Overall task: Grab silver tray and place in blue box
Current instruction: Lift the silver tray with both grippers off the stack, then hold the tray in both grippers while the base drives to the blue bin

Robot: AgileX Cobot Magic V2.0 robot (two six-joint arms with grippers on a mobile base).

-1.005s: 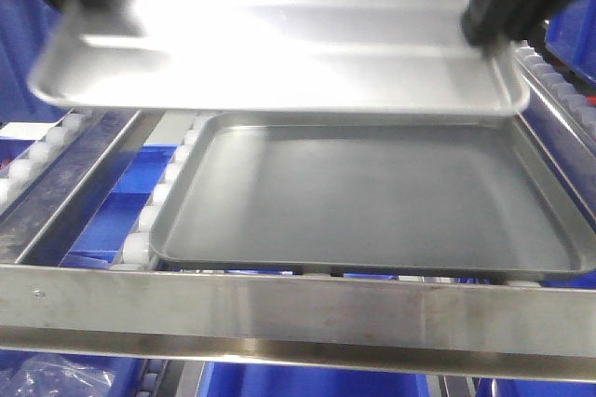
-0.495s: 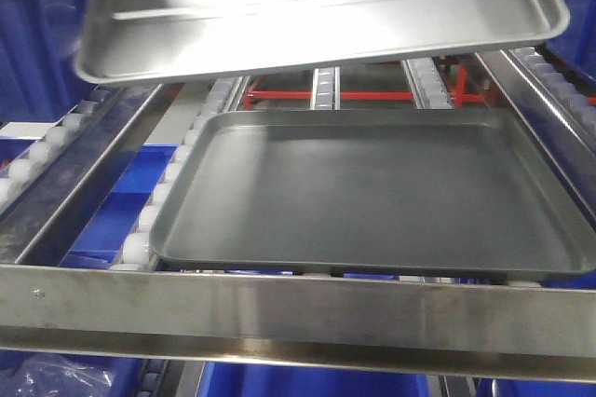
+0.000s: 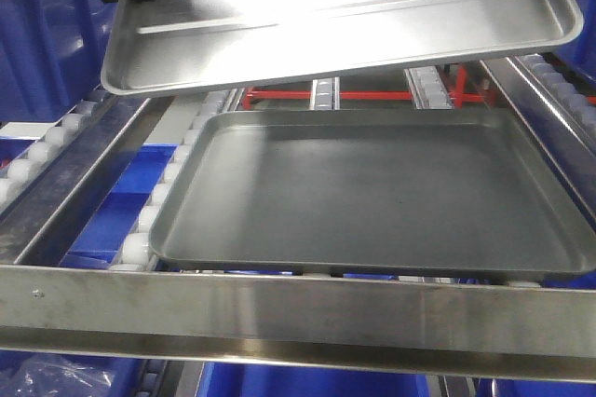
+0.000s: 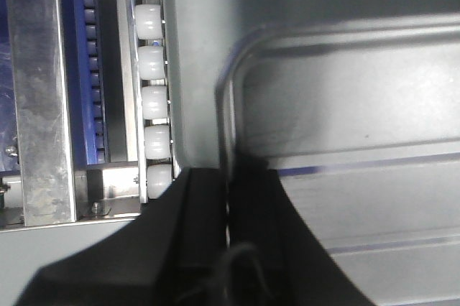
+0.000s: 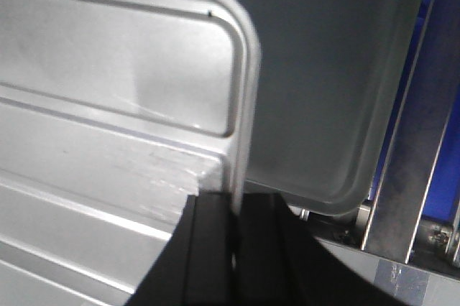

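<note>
Roller rack holds dark tray — seemingly clear above, left pincer and right pincer clamp silver tray.

The silver tray is hanging tilted over the rear edge of the roller rack, leaving an open gap above the dark-grey tray, which is covering most of the rack. The front rail is barring low frontal entry. Along the rack's left edge, an open slot is exposing blue plastic below.
</note>
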